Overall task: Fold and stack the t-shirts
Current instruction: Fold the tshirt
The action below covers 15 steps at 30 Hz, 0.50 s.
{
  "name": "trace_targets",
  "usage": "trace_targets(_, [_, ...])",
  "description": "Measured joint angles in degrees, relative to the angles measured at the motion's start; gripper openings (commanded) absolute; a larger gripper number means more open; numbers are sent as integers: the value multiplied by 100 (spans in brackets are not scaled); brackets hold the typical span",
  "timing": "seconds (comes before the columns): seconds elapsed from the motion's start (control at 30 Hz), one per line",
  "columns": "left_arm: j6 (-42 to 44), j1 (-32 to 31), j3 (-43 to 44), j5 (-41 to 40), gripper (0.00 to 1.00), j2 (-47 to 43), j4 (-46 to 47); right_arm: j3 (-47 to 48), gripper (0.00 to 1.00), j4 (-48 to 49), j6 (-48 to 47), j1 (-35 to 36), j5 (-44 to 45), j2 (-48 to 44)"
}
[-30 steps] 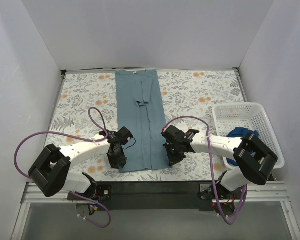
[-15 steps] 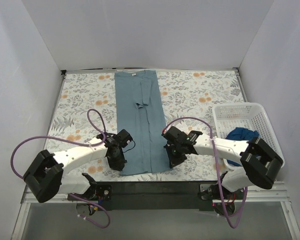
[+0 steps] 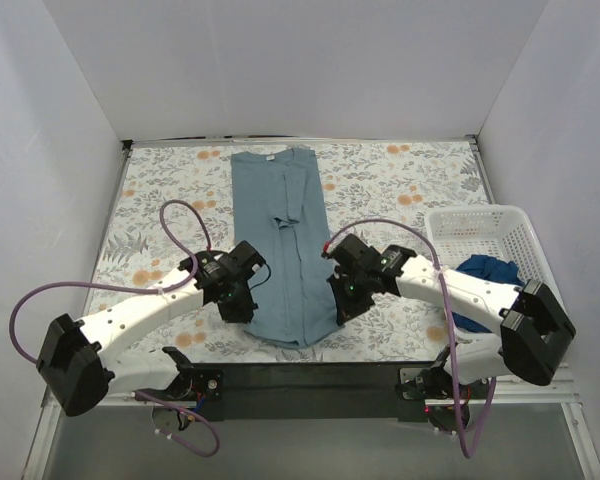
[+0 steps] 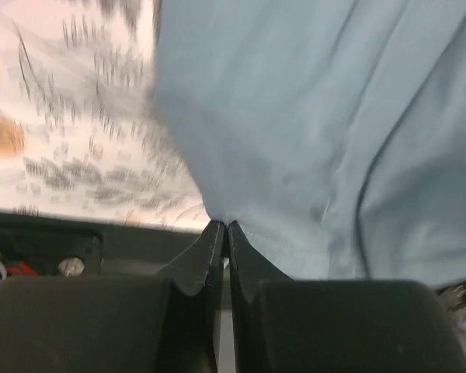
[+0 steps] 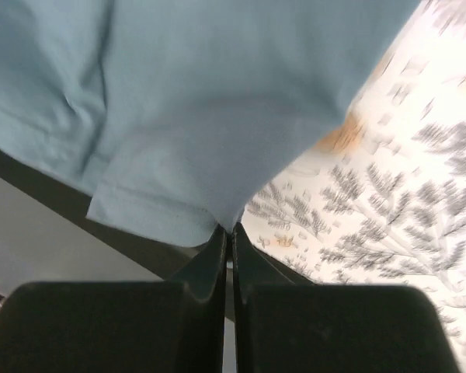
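From above, the slate-blue t-shirt (image 3: 280,235) lies as a long folded strip on the floral table cover (image 3: 165,190), well left of the white lattice basket (image 3: 475,211). The darker blue t-shirt (image 3: 485,270) sits crumpled inside that basket. The left gripper (image 3: 238,305) is at the strip's near corner on the side away from the basket and the right gripper (image 3: 342,305) at the near corner on the basket side, with the hem sagging in a curve between them. In the left wrist view, the left gripper (image 4: 220,227) has its jaws pressed together on a pinch of slate-blue t-shirt (image 4: 311,116), with floral table cover (image 4: 62,140) beside it. The right wrist view shows the same: the right gripper (image 5: 225,229) is clamped tight on the corner of the slate-blue t-shirt (image 5: 217,93), above the floral table cover (image 5: 404,179).
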Motion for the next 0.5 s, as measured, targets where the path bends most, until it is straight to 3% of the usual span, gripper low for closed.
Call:
trace_targets(0.3, [1003, 1613, 1331, -667, 0, 1097, 1023, 2498, 1, -2, -944, -1333, 15, 1344])
trace_targets(0.5, [1644, 2149, 2181, -741, 0, 2000, 1773, 3585, 1, 17, -1357, -1768, -17, 2302])
